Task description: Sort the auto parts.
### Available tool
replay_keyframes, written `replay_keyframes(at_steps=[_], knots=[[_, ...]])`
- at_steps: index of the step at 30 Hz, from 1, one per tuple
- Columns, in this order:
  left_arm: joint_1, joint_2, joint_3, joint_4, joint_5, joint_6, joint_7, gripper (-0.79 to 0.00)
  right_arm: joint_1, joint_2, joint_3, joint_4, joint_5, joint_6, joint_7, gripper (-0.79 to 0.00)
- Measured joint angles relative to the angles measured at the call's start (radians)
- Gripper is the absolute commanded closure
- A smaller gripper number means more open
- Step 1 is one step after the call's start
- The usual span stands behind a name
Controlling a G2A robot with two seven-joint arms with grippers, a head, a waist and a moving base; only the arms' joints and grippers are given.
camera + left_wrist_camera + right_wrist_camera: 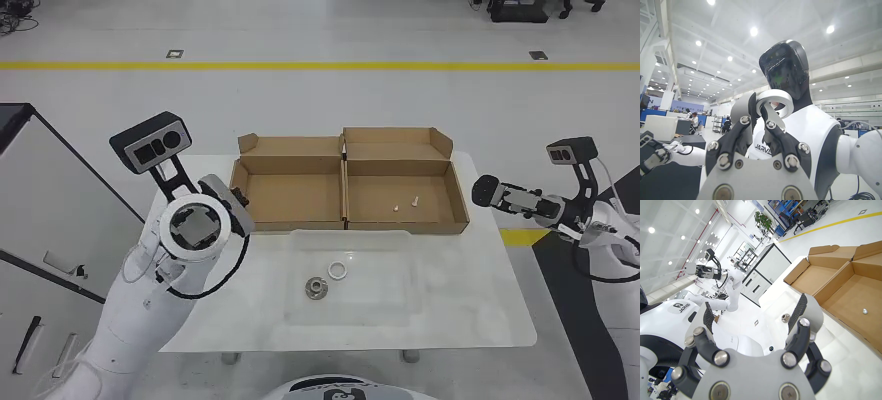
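Lighting: bright and even, from round ceiling lamps (754, 31) that I see flaring white in the left wrist view.
Tabletop (480, 290): white, lightly glaring, low contrast.
Cardboard boxes (295, 195): soft shadows along the inner walls.
Wrist views: I note straight lines bending strongly toward the edges, the yellow floor line (821, 228) included.

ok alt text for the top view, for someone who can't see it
Two open cardboard boxes sit side by side at the far edge of a white table, with a clear tray nearer holding a white ring and a metal flanged part. The left gripper, above the table's left side, holds a silver ring; the right gripper is open beyond the right edge.
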Motion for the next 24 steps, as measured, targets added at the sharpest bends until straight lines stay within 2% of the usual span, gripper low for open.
replay_keyframes(at_steps=[5,10,15,24], knots=[[0.002,0.007,-0.024,0.012,-0.024,0.025,-0.025,0.000,0.000,0.000,0.000,0.000,0.000,0.000,0.000,-0.785],[0.008,0.016,-0.065,0.062,0.075,0.065,-0.065,0.000,0.000,0.000,0.000,0.000,0.000,0.000,0.000,-0.785],[0.019,0.020,-0.085,0.074,0.138,0.080,-0.079,0.000,0.000,0.000,0.000,0.000,0.000,0.000,0.000,-0.785],[0.023,0.013,-0.050,0.047,-0.024,0.063,-0.063,0.000,0.000,0.000,0.000,0.000,0.000,0.000,0.000,-0.785]])
